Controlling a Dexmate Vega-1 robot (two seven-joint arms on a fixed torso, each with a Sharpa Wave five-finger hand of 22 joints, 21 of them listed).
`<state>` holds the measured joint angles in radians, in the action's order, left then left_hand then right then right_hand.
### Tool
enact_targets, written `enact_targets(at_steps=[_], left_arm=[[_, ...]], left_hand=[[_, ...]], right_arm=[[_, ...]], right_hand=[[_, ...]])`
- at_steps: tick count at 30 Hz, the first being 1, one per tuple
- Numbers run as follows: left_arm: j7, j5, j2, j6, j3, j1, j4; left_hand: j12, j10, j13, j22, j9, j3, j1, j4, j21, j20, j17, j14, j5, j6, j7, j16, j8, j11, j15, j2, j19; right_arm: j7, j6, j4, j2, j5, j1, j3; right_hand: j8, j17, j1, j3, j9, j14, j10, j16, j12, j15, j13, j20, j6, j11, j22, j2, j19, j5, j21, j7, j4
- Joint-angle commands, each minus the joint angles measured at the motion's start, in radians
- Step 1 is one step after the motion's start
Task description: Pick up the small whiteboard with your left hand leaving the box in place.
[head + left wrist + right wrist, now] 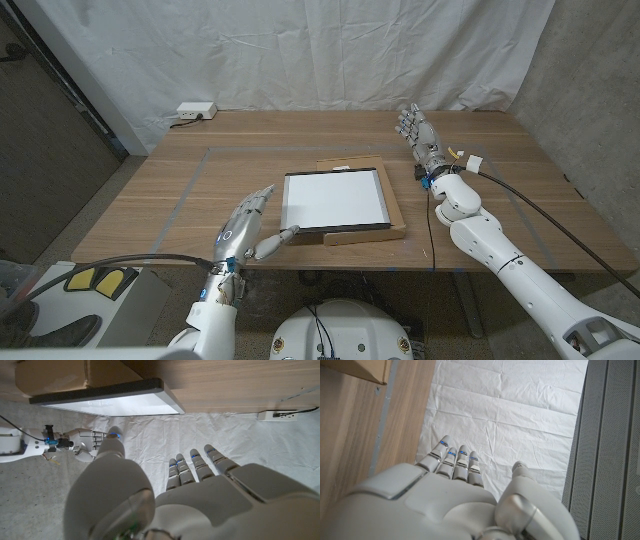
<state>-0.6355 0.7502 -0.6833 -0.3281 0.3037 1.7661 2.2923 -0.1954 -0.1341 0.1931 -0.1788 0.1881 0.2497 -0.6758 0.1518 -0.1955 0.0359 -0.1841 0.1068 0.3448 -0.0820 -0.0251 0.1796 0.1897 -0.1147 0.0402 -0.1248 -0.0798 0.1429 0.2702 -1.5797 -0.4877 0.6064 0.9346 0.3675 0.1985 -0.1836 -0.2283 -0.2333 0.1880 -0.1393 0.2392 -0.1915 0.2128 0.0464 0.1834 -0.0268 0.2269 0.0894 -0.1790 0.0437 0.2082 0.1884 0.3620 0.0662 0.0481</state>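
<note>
Left hand (243, 225) near the desk's front edge, just left of the small whiteboard (334, 200), holding nothing. Fingers (262, 198) straight and together, reaching toward the board's left side; thumb spread out to the right, its tip close to the board's near left corner, contact not clear from the head view. From the left wrist view, palm of the same hand (200, 495) with fingers extended and thumb raised toward the board's black frame (100, 391), a gap visible between thumb tip and frame.

Right hand (418, 135) well apart from the board, beyond its far right corner, standing on edge with fingers extended and slightly apart, empty. In the right wrist view, the hand (455, 495) likewise open, fingers straight, thumb off to the side, nothing in it.

Small whiteboard lying flat on a shallow cardboard box (395, 215) at the middle of the wooden desk (150, 200), white face up, dark rim on the far and near edges only, box edges showing on the far, right and near sides. Grey tape lines marking a rectangle on the desk. White power strip (194, 110) at the far left corner. Creased white cloth (300, 50) hung behind the desk; grey wall at the right.
</note>
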Motion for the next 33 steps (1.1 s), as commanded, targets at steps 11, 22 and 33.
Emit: enact_targets(at_steps=[11, 22, 33], left_arm=[[0.023, 0.262, -0.027, -0.317, 0.176, -0.068, 0.01], [0.083, 0.445, -0.013, -0.462, 0.281, -0.11, -0.006], [0.167, 0.596, 0.026, -0.562, 0.347, -0.146, -0.041]], left_hand=[[0.003, 0.004, 0.004, -0.003, 0.006, -0.007, -0.011, -0.002, 0.001, 0.031, -0.001, -0.007, 0.013, 0.007, -0.002, 0.002, 0.002, -0.006, 0.027, -0.008, 0.007], [0.001, 0.004, 0.004, -0.003, 0.006, -0.011, -0.012, -0.004, 0.001, 0.029, -0.002, -0.009, 0.015, 0.008, -0.006, 0.003, 0.003, -0.009, 0.029, -0.011, 0.01], [0.011, 0.058, 0.005, -0.003, 0.007, -0.026, -0.013, -0.011, 0.005, 0.023, -0.003, -0.051, 0.026, 0.065, -0.015, -0.003, -0.008, -0.01, 0.031, -0.016, 0.036]], right_arm=[[-0.009, 0.002, -0.004, -0.001, 0.007, 0.009, 0.003], [-0.007, 0.001, -0.02, -0.007, 0.013, 0.018, -0.004], [-0.02, 0.003, -0.012, -0.011, 0.024, 0.015, -0.009]], right_hand=[[-0.001, -0.003, -0.006, -0.001, 0.004, -0.013, 0.013, 0.0, 0.002, 0.001, 0.002, 0.0, 0.004, 0.001, -0.003, 0.004, 0.005, 0.0, -0.01, -0.007, 0.004], [-0.001, -0.003, -0.005, 0.0, 0.004, -0.014, 0.014, 0.0, 0.002, 0.0, 0.002, 0.001, 0.004, 0.0, -0.003, 0.004, 0.006, 0.0, -0.013, -0.007, 0.005], [-0.001, -0.003, -0.003, 0.001, 0.004, -0.013, 0.013, 0.0, 0.002, 0.0, 0.002, 0.0, 0.004, 0.001, -0.003, 0.004, 0.008, 0.0, -0.016, -0.007, 0.005]])
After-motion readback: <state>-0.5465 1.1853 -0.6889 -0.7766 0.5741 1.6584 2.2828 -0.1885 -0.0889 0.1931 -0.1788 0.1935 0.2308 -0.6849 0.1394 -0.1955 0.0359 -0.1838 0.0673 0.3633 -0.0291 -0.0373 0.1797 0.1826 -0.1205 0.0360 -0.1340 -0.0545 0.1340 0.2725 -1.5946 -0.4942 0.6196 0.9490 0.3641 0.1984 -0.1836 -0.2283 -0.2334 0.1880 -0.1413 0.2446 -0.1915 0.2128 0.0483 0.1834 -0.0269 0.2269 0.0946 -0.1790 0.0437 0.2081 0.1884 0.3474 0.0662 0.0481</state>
